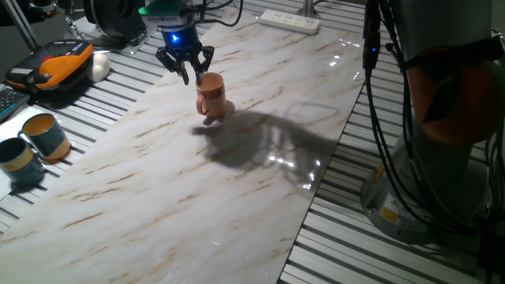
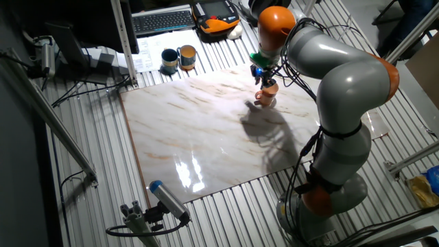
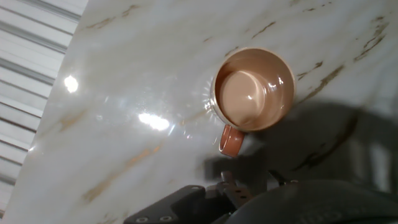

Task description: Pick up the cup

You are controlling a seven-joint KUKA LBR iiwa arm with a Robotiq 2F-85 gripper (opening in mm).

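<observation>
**Dim room, hard glare on my marble**

I work in low light. My arm throws a broad dark shadow [image 1: 260, 138] across the marble slab [image 1: 158, 189], and bright glare spots [image 1: 296, 164] gleam at the shadow's edge. In the other fixed view a white reflection [image 2: 188, 171] sits near the slab's front edge. My hand view is soft and slightly blurred, with specular patches [image 3: 152, 120] on the stone and a murky, unfocused dark mass along the bottom.
</observation>
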